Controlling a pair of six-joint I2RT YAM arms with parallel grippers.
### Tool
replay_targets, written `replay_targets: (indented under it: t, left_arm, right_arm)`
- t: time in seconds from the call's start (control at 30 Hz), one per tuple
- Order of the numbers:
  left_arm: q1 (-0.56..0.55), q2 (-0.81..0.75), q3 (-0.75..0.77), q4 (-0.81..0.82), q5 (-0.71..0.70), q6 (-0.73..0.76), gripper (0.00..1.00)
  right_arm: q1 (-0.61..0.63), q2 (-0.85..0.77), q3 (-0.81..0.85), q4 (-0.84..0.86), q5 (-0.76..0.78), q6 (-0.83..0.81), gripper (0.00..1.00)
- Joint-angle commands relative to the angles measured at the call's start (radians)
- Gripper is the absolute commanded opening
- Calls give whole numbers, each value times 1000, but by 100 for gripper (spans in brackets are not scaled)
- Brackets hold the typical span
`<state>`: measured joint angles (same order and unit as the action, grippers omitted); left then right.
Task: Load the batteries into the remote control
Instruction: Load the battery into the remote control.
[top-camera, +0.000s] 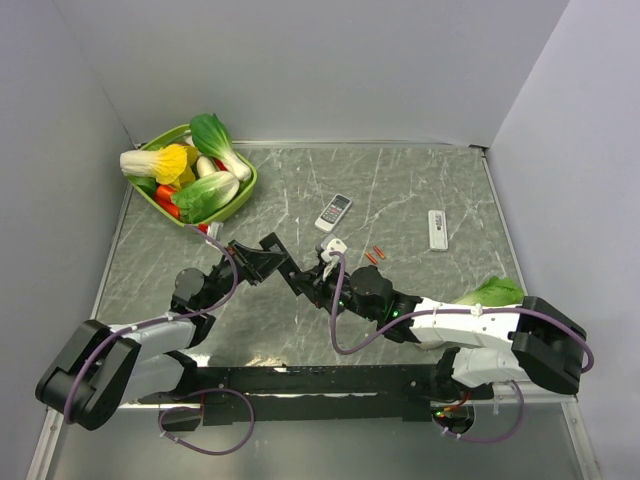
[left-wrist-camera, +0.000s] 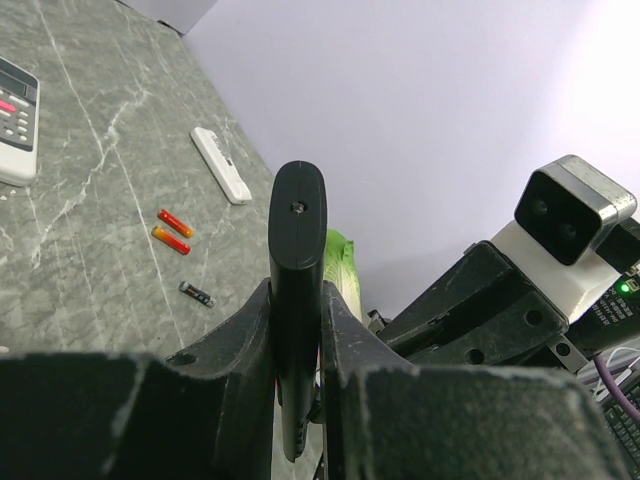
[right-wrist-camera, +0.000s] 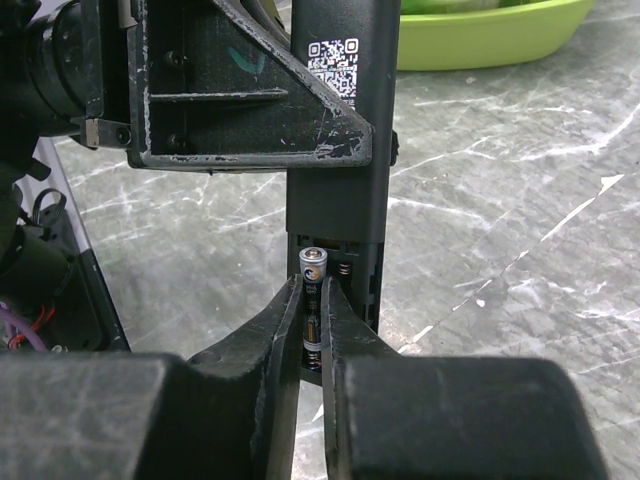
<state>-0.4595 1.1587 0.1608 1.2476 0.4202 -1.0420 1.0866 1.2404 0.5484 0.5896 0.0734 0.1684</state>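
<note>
Now, right gripper (right-wrist-camera: 312, 318): jaws nearly together, pinching a dark battery (right-wrist-camera: 313, 275) upright between the fingertips.
Dark battery: slim, black-bodied, silvery cap on top; held at the open compartment low on the back of the black remote (right-wrist-camera: 340, 150).
Left gripper (left-wrist-camera: 297, 330): jaws clamped on the black remote, which stands edge-on between the fingers.
Black remote: narrow, matte, rounded at the end with a small hole there; white QR label on the back; held above the table (top-camera: 400, 190), between the two arms.
Orange-red batteries (left-wrist-camera: 172, 230): two, side by side on the marbled top, near a loose dark battery (left-wrist-camera: 197, 293).
Buttoned white remote (top-camera: 334, 211): mid-table, beyond the grippers.
Plain white remote (top-camera: 438, 229): further right, well apart from the other.
Green basket (top-camera: 163, 137): far left corner, heaped with toy vegetables.
Hard to tell: whether the dark battery is seated or only touching; lower half hidden by the fingertips; compartment interior in shadow; loose dark battery too small to pick out from above.
</note>
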Motion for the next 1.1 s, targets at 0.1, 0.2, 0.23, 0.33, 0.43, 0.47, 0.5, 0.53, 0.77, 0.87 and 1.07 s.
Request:
replay_targets:
  t: [0.1, 0.2, 0.23, 0.33, 0.43, 0.47, 0.5, 0.53, 0.77, 0.87, 1.07]
  left_arm:
    - [-8, -33, 3, 478, -24, -81, 2]
    - [-8, -30, -7, 481, -47, -98, 2]
    - [-8, -28, -10, 480, -54, -101, 2]
    - [-8, -30, -26, 480, -83, -118, 2]
    - [-8, -40, -37, 463, -103, -124, 2]
    - [-8, -43, -37, 458, -104, -122, 2]
    - [-8, -47, -37, 454, -103, -119, 2]
    - [-8, -53, -35, 446, -103, -118, 2]
    - [-8, -56, -33, 446, -97, -122, 2]
    - [-8, -50, -37, 454, -97, -125, 2]
    - [-8, -37, -44, 461, -101, -133, 2]
  right_arm:
    - [10, -12, -5, -30, -41, 3, 18]
    - [10, -12, -2, -34, -41, 8, 20]
    - [10, -13, -1, -42, -40, 10, 21]
    - [10, -10, 5, -59, -35, 13, 22]
    - [9, -7, 16, -82, -29, 13, 22]
    - [10, -6, 19, -85, -30, 14, 23]
    - [10, -6, 21, -85, -32, 16, 23]
    - [9, -7, 21, -88, -35, 14, 24]
    - [10, -5, 35, -96, -47, 14, 29]
    - [9, -12, 38, -100, -50, 13, 33]
    - [10, -27, 41, -109, -50, 6, 38]
